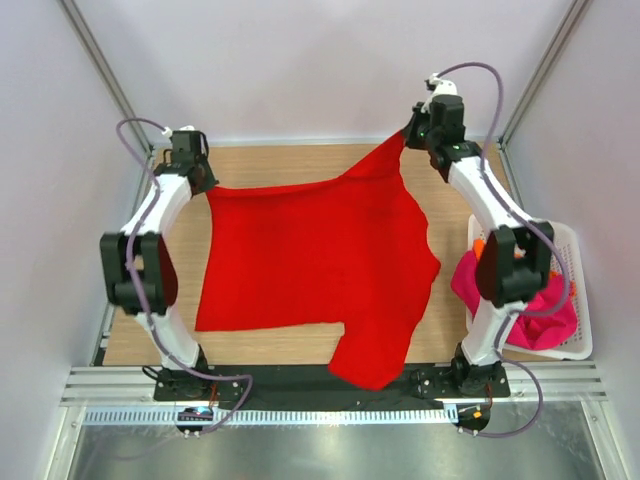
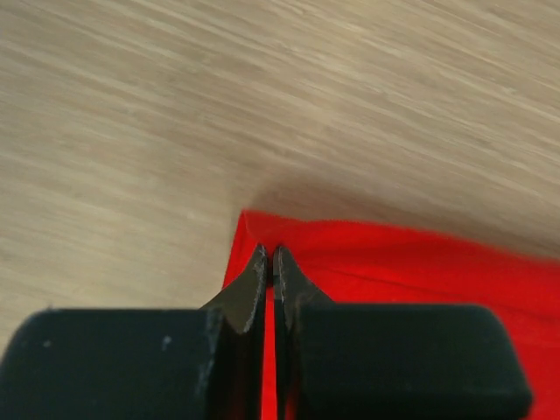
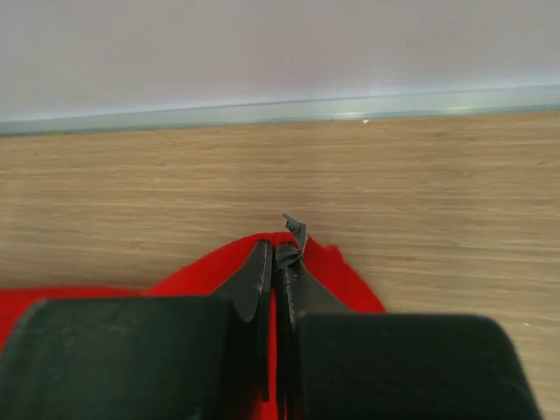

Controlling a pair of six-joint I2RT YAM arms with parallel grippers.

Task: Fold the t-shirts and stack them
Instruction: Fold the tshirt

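The red t-shirt (image 1: 310, 260) lies spread over the middle of the wooden table (image 1: 270, 160), one sleeve hanging over the near edge at 6 o'clock. The left jaws are closed tight on its corner at 10 o'clock. The right jaws pinch another corner at 1 o'clock (the cloth drawn to a point there). At 4 o'clock, the white basket (image 1: 578, 335) holds the magenta t-shirt (image 1: 545, 315) and a sliver of the orange t-shirt (image 1: 480, 243).

White rounded shells on left arm (image 1: 160, 215) and right arm (image 1: 480, 195), chunky black housings at the joints. Lilac-grey cable (image 1: 120, 135) looped along each (thin, smooth). Left gripper (image 2: 270, 254) and right gripper (image 3: 274, 254) alike: dark tapered fingers (image 2: 249, 293), blocky matte-black mounts behind.
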